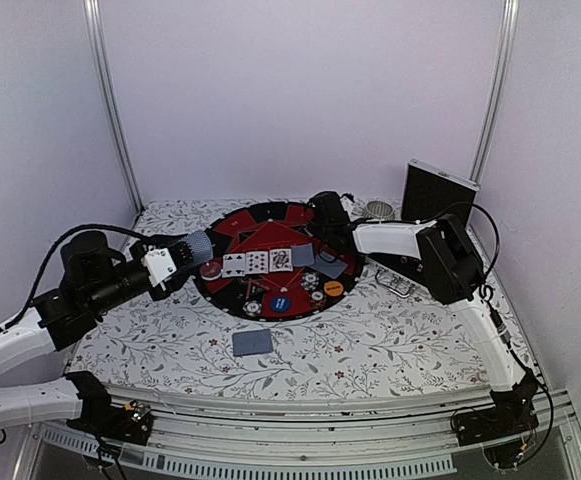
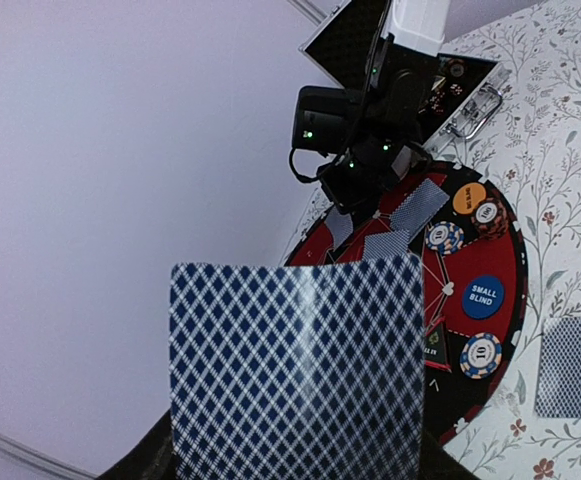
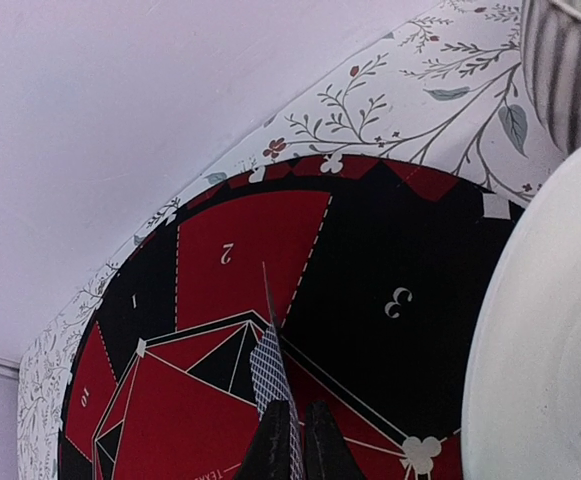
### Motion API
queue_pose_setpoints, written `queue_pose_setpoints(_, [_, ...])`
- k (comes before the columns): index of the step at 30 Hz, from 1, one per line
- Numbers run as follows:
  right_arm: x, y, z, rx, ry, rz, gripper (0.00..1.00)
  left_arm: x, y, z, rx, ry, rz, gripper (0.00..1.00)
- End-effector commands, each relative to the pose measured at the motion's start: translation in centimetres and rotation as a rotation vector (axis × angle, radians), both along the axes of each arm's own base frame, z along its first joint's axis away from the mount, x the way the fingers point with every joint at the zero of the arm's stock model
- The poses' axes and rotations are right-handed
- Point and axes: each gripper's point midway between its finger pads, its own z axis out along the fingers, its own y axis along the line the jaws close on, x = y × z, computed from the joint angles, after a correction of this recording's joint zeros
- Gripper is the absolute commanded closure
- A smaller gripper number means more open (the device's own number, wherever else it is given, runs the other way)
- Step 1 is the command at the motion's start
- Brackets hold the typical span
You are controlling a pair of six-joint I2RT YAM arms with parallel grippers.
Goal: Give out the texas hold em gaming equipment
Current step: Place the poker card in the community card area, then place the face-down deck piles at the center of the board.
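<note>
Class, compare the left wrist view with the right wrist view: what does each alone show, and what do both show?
Left wrist only: a card back filling the foreground, blue disc, chips, a loose card on the cloth. Right wrist only: sector numbers 2 and 3, ribbed bowl, the pinched card's edge. Both: mat, cloth, right gripper.

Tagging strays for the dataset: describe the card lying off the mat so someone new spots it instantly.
Find the round red-and-black mat in the middle of the floral tablecloth. Just off its near edge, slightly left of centre, a single card lies face down on the cloth. Its grey-blue back rests on bare cloth, whereas the other flat-lying cards all sit on the mat.
</note>
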Motion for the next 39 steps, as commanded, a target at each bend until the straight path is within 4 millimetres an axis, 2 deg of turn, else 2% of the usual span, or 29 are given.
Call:
queue_pose_setpoints(1, [0.1,0.2,0.5,-0.019,-0.016,-0.006,0.89,0.0,0.2,1.1,-0.02,-0.034,0.007,0.46])
queue_pose_setpoints(6, [0.1,-0.2,2.2,-0.035,-0.051,-0.017,0.8,0.0,0.2,1.1,-0.021,-0.034,0.007,0.46])
queue_pose_setpoints(12, [-0.1,-0.6,4.4,-0.042,-0.09,-0.025,0.6,0.0,0.2,1.1,-0.021,-0.034,0.006,0.46])
queue_pose_setpoints(19, [-1.0,-0.9,9.2,-0.056,-0.187,-0.031,0.51,0.1,0.2,1.1,-0.019,-0.032,0.006,0.46])
queue_pose_setpoints(22, [-1.1,-0.9,10.3,-0.074,-0.209,-0.026,0.48,0.1,0.2,1.1,-0.019,-0.032,0.007,0.46])
queue_pose_setpoints(23, [-1.3,-1.0,12.1,-0.062,-0.235,-0.026,0.48,0.1,0.2,1.1,-0.02,-0.032,0.008,0.46])
queue_pose_setpoints(26, [-1.9,-1.1,14.6,-0.06,-0.282,-0.013,0.48,0.1,0.2,1.0,-0.021,-0.033,0.009,0.46])
queue_pose_setpoints(30, [-3.2,-1.1,19.1,-0.113,-0.392,0.038,0.4,0.3,0.3,0.8,-0.026,-0.022,0.02,0.46])
queue_pose_setpoints(31, [-3.7,-1.1,20.3,-0.121,-0.421,0.057,0.37,0.4,0.2,0.7,-0.032,-0.014,0.024,0.46])
queue_pose_setpoints(33, [-4.8,-1.1,22.5,-0.17,-0.473,0.119,0.24,0.7,0.2,0.6,-0.045,0.004,0.032,0.46])
queue_pose_setpoints(34, [-5.4,-1.0,23.8,-0.19,-0.501,0.155,0.17,1.0,0.2,0.3,-0.045,0.016,0.038,0.46])
queue_pose_setpoints(35, [-6.1,-1.0,24.6,-0.23,-0.522,0.195,0.04,1.2,0.2,0.0,-0.041,0.026,0.047,0.47])
queue_pose_setpoints(36, [-6.9,-1.2,25.6,-0.247,-0.542,0.23,0.01,1.5,0.3,-0.4,-0.032,0.036,0.057,0.47])
queue_pose_setpoints(39, [-9.6,-1.6,27.6,-0.331,-0.593,0.344,0.01,2.5,0.5,-1.3,-0.009,0.09,0.102,0.48])
